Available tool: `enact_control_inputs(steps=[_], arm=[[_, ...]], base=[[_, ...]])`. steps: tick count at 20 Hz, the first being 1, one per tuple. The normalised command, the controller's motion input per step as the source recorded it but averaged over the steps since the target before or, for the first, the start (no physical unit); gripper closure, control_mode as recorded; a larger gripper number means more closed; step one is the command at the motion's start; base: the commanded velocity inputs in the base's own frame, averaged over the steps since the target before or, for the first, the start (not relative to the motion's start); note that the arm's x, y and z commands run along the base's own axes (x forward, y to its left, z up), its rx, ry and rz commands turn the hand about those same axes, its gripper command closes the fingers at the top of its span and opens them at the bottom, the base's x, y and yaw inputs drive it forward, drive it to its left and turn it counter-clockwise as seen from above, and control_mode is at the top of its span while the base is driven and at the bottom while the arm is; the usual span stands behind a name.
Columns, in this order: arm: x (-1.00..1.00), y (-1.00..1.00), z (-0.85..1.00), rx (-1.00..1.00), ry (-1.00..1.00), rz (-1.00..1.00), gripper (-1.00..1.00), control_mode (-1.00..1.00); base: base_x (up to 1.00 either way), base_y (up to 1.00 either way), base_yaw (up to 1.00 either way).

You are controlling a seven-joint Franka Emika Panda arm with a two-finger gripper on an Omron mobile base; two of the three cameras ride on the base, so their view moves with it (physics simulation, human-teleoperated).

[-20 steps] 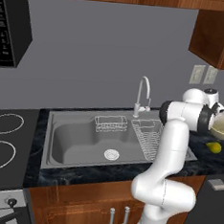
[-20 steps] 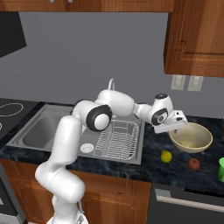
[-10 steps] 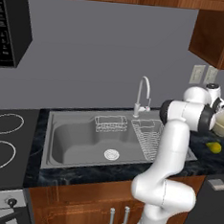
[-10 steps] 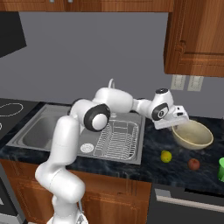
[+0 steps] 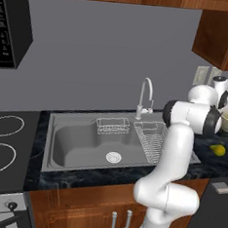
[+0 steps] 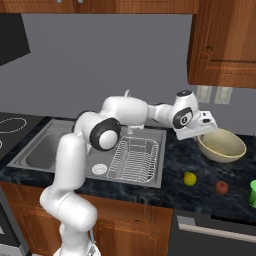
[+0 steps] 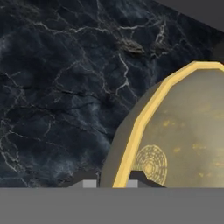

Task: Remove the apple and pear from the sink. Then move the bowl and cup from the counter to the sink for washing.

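- Bowl (image 6: 221, 145), pale yellow-tan with a darker speckled inside, is held up just above the dark stone table (image 6: 200, 197) to the right of the sink (image 6: 35, 152), toward the table's back edge near the wall.
- End effector (image 7: 113, 183) is at the bowl's near-left rim: in the hand view one dark tip stands outside the yellow rim and the other inside, so the jaws are nearly closed and pinch the bowl's wall between them. The bowl has left the table.
- Pear (image 6: 189, 178), yellow-green, lies on the table in front of the bowl, nearer the front edge and just right of the sink's wire rack (image 6: 134, 159).
- Apple (image 6: 221, 187), dark red, lies on the table to the right of the pear, apart from it, also in front of the bowl.
- Cup (image 6: 254, 193), bright green, stands at the far right of the table, cut off by the picture's edge, right of the apple.
- Sink basin shows only its round drain (image 5: 113, 157), wire racks and the curved chrome faucet (image 5: 146, 95); no fruit lies in it.
- Progress, as I judge it: the first half is done, since both fruits are out on the table. The bowl is gripped but not yet carried to the sink, and the cup is untouched. Left to do: bring the bowl across into the basin, release it, then fetch the cup.
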Motion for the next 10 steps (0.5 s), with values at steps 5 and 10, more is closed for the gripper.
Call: enact_control_inputs(steps=[5, 10], arm=[[-0.18, 0.14, 0.41, 0.0, 0.0, 0.03, 1.0, -1.0], [-0.26, 0.21, 0.36, 0.0, 0.0, 0.1, 1.0, -1.0]], base=[[0.0, 0.0, 0.0], [0.0, 0.0, 0.0]])
